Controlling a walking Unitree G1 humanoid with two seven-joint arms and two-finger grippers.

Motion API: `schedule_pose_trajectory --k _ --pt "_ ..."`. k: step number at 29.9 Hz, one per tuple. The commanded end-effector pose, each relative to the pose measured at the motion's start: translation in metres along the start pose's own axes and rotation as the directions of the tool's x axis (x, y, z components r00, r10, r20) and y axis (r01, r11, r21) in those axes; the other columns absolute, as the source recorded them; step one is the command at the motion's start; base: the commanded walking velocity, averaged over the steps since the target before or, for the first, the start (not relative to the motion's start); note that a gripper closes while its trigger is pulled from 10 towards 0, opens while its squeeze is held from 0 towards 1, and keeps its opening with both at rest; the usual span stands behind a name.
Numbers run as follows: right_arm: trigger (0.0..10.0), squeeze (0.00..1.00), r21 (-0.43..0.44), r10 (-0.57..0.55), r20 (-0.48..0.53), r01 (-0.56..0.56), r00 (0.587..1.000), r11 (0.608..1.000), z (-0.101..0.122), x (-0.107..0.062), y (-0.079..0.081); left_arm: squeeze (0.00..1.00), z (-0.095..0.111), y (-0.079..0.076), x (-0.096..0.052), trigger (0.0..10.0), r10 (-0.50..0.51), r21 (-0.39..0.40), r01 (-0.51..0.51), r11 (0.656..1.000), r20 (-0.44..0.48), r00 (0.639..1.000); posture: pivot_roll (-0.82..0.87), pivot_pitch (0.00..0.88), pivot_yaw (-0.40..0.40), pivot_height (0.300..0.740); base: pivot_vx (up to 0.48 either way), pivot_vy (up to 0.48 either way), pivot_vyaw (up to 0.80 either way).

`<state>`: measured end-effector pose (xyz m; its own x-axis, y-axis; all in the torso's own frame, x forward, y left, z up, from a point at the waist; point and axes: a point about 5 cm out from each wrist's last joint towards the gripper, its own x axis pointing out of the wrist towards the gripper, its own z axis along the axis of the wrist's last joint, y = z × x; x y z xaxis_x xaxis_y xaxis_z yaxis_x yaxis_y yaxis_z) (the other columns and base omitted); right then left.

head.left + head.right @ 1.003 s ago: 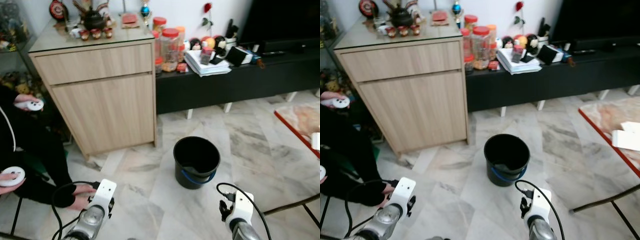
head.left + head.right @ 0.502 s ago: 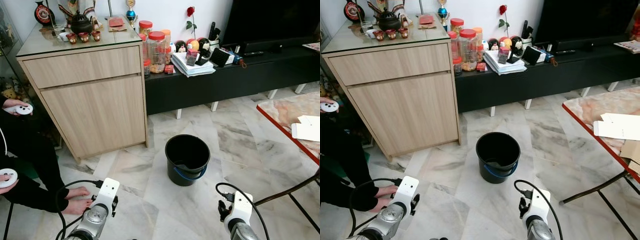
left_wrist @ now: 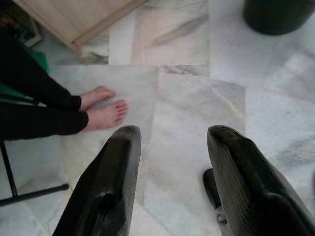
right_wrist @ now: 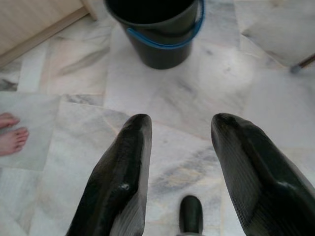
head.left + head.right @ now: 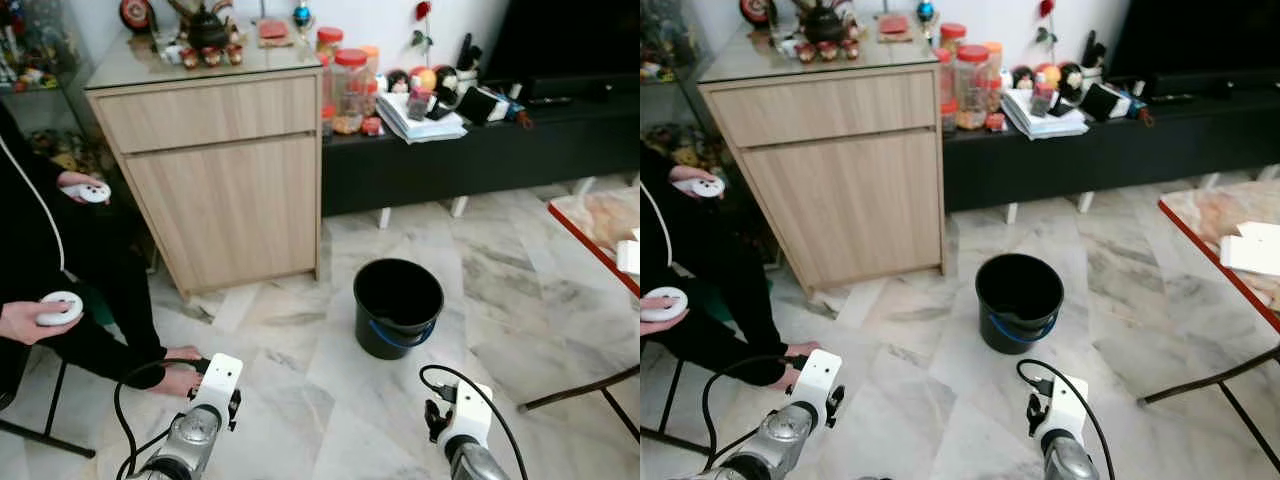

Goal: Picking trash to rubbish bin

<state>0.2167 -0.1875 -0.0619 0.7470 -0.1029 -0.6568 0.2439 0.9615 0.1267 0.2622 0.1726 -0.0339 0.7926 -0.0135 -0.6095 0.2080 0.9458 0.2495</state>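
Note:
A black bucket (image 5: 398,305) with a blue handle stands upright on the marble floor, ahead of me and a little to the right. It looks empty from here. My left arm (image 5: 205,418) and right arm (image 5: 460,420) hang low in front of me, short of the bucket. In the left wrist view my left gripper (image 3: 172,140) is open over bare floor tiles, holding nothing. My right gripper (image 4: 182,125) is open too, with the bucket (image 4: 155,29) a short way beyond its fingertips.
A person sits at the left holding white controllers (image 5: 62,308), their bare feet (image 3: 103,110) on the floor close to my left arm. A wooden cabinet (image 5: 220,190) and a black low bench (image 5: 480,150) line the wall. A red-edged table (image 5: 1215,240) with papers stands at the right.
The whole picture has shifted right, so the camera has turned left and shows more of the seated person. Both arms still hang low but have shifted a little, and the bucket has not moved.

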Motion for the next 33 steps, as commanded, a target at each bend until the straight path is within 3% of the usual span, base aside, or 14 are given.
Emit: schedule_pose_trajectory --k 1,33 --pt "10.0 0.0 0.0 -0.002 0.01 0.002 1.0 1.0 0.003 0.001 0.0 0.0 0.001 0.0 0.001 10.0 -0.005 -0.009 0.005 1.0 -0.005 1.0 0.12 0.061 -0.01 0.74 0.0 0.0 0.0" --pt "10.0 0.0 -0.033 0.047 0.006 -0.047 0.999 0.998 0.005 0.003 0.015 0.0 0.006 -0.002 0.002 10.0 -0.025 0.034 0.025 0.999 -0.002 1.0 0.12 0.035 0.007 0.74 0.0 0.0 0.0"
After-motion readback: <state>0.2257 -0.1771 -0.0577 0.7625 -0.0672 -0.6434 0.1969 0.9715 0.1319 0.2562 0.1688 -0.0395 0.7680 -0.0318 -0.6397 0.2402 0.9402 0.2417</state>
